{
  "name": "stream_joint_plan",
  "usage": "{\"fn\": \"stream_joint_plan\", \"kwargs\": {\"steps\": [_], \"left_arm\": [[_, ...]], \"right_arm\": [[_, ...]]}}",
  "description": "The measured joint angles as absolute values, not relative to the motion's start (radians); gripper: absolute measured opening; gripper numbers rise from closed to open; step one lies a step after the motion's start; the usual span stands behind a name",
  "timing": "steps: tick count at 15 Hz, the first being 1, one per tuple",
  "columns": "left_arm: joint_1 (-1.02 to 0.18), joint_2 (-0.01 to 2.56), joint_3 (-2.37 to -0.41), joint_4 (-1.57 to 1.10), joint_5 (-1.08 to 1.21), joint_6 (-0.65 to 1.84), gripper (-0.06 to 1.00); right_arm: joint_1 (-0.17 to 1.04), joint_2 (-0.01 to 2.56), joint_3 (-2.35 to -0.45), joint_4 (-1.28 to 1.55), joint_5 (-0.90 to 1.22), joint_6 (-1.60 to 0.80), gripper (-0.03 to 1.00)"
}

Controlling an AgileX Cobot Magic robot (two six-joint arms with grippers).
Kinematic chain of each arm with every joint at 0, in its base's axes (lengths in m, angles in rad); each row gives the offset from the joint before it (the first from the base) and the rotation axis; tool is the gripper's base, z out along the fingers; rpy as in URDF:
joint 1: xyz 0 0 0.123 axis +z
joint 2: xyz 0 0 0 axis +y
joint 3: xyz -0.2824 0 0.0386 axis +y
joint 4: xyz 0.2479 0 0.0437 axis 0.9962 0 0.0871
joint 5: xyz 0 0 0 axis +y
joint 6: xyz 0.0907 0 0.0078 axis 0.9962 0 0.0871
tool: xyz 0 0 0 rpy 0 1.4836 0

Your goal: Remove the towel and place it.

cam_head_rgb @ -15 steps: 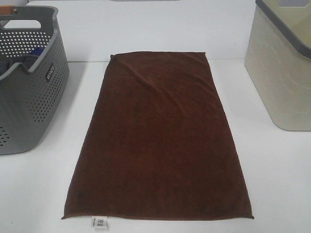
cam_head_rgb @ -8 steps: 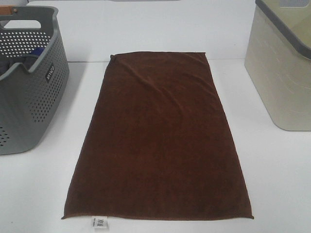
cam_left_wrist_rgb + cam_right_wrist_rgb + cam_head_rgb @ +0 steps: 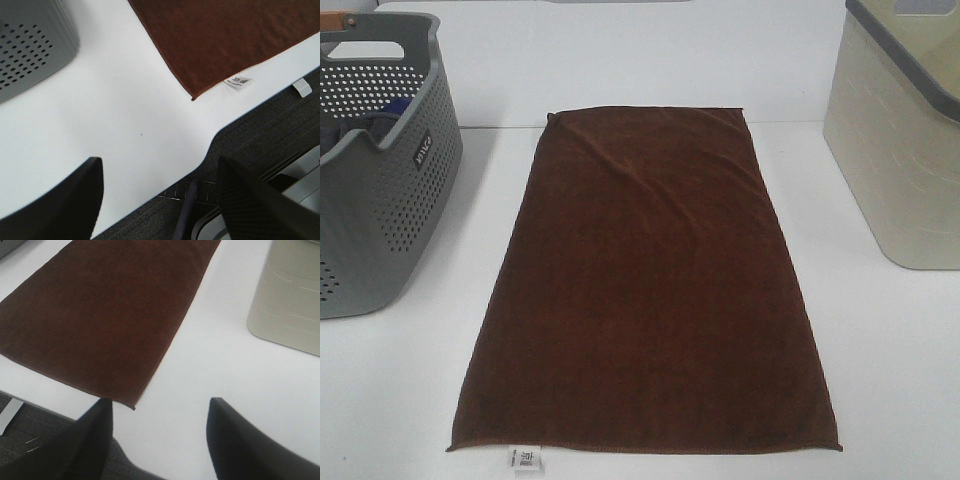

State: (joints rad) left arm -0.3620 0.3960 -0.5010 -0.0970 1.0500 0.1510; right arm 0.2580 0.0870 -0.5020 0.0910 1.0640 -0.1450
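The towel (image 3: 645, 285) lies flat at the centre of the frame on the white counter (image 3: 890, 360), its tag (image 3: 527, 459) at the bottom edge. The left claw (image 3: 160, 200) and the right claw (image 3: 160, 435) both hang spread, holding nothing.

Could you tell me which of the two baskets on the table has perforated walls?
The grey basket at the left of the table, dotted with round holes; the beige basket at the right has solid walls.
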Motion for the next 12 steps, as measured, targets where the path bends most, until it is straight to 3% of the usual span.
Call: {"fn": "stream_joint_plan", "kwargs": {"steps": [12], "left_arm": [[-0.349,0.396,-0.501,-0.151,1.053,0.25,0.62]], "right_arm": [[0.258,0.087,-0.502,0.091,1.064,-0.145,0.54]]}}
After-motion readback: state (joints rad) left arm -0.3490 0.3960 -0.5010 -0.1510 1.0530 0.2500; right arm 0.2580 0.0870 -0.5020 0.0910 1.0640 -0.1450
